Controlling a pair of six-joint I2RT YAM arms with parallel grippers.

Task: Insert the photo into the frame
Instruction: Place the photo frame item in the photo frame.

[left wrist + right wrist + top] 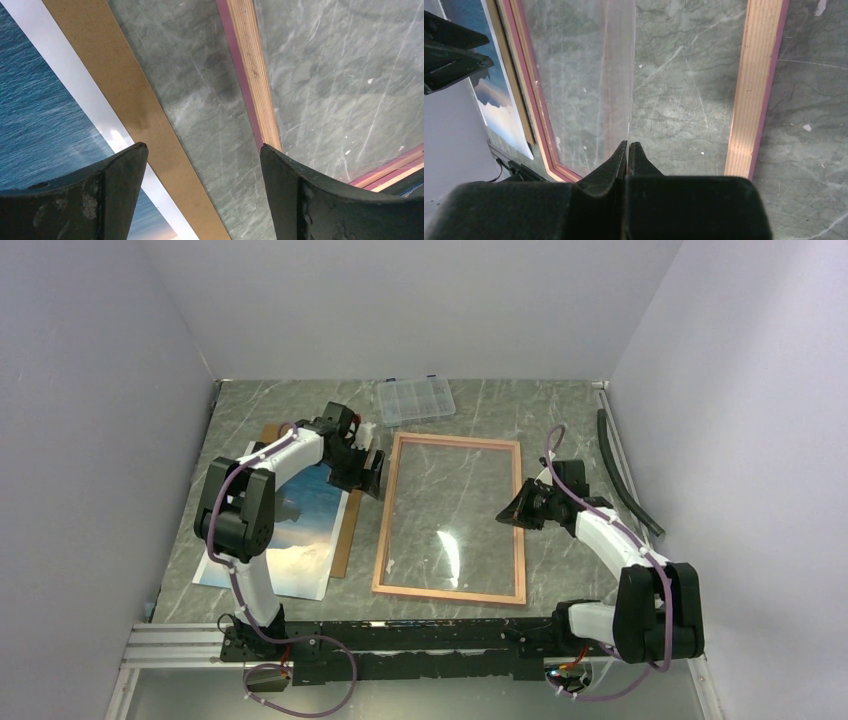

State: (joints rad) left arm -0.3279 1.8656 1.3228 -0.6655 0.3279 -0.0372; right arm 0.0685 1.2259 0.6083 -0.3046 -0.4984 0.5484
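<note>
The photo (290, 530), a print of blue sea and pale sky, lies flat at the left on a brown backing board (352, 525). To its right the pink-edged frame (385, 530) lies flat on the table. My left gripper (370, 476) hangs open and empty over the bare strip between the board (115, 75) and the frame's left rail (252, 75). The photo (40, 115) shows beside its left finger. My right gripper (629, 144) is shut on the edge of the clear pane (584, 75), inside the frame's right rail (754, 90).
A small clear compartment box (415, 398) stands at the back, just beyond the frame's top edge. A black strip (625, 475) lies along the right wall. The side walls stand close on both sides.
</note>
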